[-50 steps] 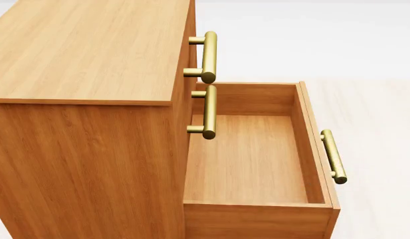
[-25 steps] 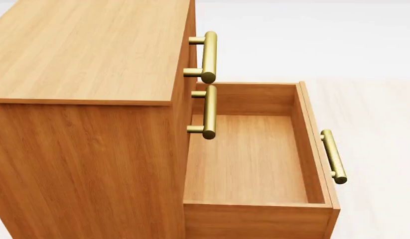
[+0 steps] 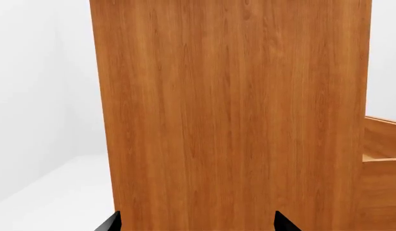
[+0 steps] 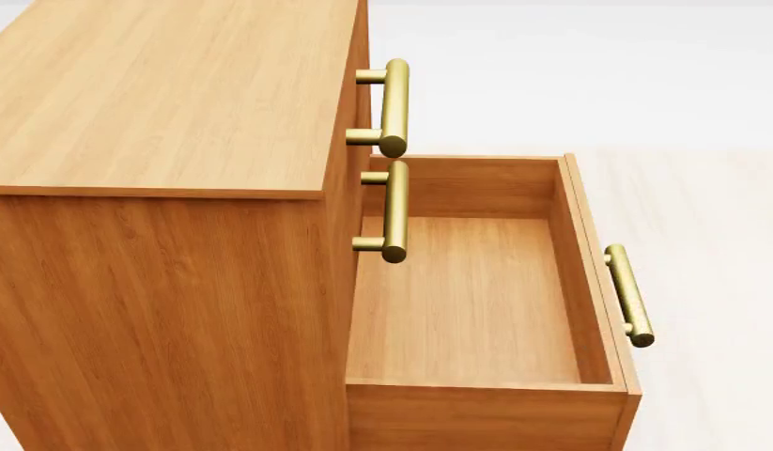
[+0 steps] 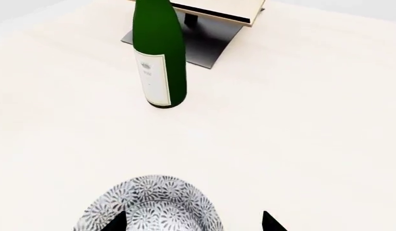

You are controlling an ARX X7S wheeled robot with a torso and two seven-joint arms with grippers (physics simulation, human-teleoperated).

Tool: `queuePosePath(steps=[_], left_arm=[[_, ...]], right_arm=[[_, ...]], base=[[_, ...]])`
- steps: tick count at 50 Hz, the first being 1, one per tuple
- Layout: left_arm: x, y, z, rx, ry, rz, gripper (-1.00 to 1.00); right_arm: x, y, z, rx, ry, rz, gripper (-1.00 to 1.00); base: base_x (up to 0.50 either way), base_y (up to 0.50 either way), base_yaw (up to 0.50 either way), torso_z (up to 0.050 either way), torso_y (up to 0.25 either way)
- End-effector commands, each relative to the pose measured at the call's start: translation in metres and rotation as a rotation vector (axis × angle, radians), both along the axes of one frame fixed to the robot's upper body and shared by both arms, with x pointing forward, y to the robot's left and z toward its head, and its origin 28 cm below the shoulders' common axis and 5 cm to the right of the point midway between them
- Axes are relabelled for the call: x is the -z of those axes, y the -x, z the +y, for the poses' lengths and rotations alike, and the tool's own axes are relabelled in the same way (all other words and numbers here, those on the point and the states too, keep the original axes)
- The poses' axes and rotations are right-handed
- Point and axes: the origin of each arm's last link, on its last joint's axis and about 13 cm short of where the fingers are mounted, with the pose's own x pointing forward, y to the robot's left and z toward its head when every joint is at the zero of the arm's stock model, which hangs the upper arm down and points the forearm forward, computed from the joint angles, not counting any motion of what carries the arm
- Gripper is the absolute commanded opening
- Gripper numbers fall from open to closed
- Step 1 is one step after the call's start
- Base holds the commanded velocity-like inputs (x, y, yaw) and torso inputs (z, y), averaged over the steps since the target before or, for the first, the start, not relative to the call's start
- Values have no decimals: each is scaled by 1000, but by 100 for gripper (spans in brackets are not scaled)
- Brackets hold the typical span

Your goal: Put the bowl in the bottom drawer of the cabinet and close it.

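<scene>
The cabinet (image 4: 161, 94) fills the left of the head view. Its bottom drawer (image 4: 468, 301) is pulled out to the right, with nothing inside and its brass handle (image 4: 629, 295) on the outer face. Neither gripper shows in the head view. The bowl (image 5: 156, 202), white-grey with a blue-grey floral pattern, rests on a pale surface in the right wrist view. My right gripper (image 5: 194, 224) stands open over it, one fingertip in front of the bowl and the other beside it. My left gripper (image 3: 196, 226) is open, facing the cabinet's side panel (image 3: 230, 106).
A green wine bottle (image 5: 159, 57) stands upright beyond the bowl. Behind it is a pale wooden rack (image 5: 217, 9) on a dark base (image 5: 204, 43). Two shut drawers with brass handles (image 4: 394, 108) sit above the open one. The open drawer's edge (image 3: 382, 139) shows past the panel.
</scene>
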Motion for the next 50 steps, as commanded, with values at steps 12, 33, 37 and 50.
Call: queuePosePath(steps=[12,33,37,50], left_arm=[[-2,1,0,-1,2,-1,100],[0,0,0,-1,1,-1,100],[0,0,0,-2,1,-1,100],[-1,2,0,-1,1,-1,100]], right_arm=[[18,-4,-8,18,-53,40,100],[28,-4,-13,47,-76,70,100],[28,-3,-14,56,-84,74,100],[32,-6,-15,38,-115,80,100]], base=[[0,0,0,0,0],[0,0,0,0,0],[0,0,0,0,0],[0,0,0,0,0]])
